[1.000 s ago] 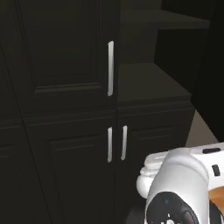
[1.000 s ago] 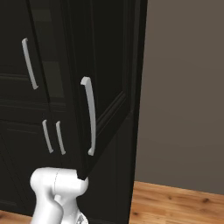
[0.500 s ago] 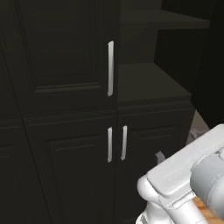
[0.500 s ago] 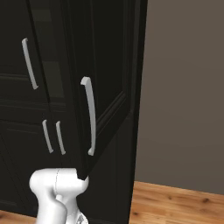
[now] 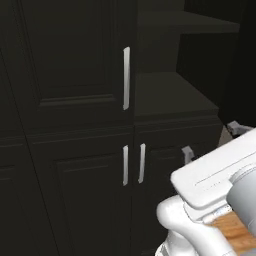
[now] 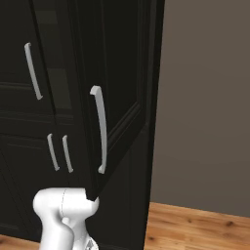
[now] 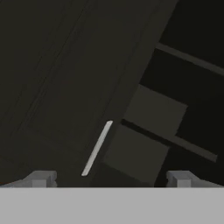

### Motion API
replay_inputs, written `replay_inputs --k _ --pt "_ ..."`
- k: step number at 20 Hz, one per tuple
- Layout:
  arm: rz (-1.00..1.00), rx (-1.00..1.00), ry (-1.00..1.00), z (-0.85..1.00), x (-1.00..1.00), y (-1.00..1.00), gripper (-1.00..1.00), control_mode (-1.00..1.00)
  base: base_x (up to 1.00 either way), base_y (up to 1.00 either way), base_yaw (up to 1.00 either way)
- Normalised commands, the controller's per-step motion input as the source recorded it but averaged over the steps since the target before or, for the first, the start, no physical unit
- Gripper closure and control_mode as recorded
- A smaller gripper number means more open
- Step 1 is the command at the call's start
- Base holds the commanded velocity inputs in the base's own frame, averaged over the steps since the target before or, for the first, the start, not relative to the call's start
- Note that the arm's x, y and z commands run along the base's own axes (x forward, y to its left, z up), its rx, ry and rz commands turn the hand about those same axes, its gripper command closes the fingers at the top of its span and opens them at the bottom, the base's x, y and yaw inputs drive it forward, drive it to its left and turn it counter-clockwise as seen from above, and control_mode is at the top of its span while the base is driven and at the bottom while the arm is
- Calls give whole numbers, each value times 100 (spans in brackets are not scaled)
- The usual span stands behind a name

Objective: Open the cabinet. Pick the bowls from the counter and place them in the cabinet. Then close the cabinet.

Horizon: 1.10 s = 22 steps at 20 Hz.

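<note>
The cabinet (image 5: 75, 60) stands tall and black ahead of the robot, its long axis vertical, and takes up most of both base views. Its left upper door (image 5: 70, 55) is shut. The right upper door (image 6: 117, 93) is swung out toward the robot, seen nearly edge-on in the right base view, so the dark inner shelves (image 5: 170, 95) lie exposed; two shelf levels can be counted in the left base view. Each upper door carries one long slim white bar handle, two in all: the one on the shut door (image 5: 126, 78) runs straight up and down, and the one on the open door (image 6: 99, 128) also runs vertically, bowed slightly outward. Below sit the lower doors (image 5: 90, 195), shut, with two shorter white handles (image 5: 133, 164) side by side, both upright. A wooden floor (image 6: 195, 227) lies to the right of the cabinet under a plain grey wall (image 6: 205, 97). In the hand view the gripper (image 7: 111, 179) has its two fingertips (image 7: 41, 178) spread wide apart with nothing between them, facing the shut door's handle and the open shelves beside it.
</note>
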Motion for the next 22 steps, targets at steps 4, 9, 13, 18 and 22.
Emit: replay_inputs --k 4,9,13,18,22 --pt "-24 36 -30 -35 18 0 -100 -100 0 0 0" --pt "-16 62 11 -82 14 -17 -100 -100 0 0 0" --pt "0 20 9 -12 2 -12 -100 -100 0 0 0" --pt "1 0 0 0 46 0 -100 -100 0 0 0" --pt "9 0 0 0 92 0 -100 -100 0 0 0"
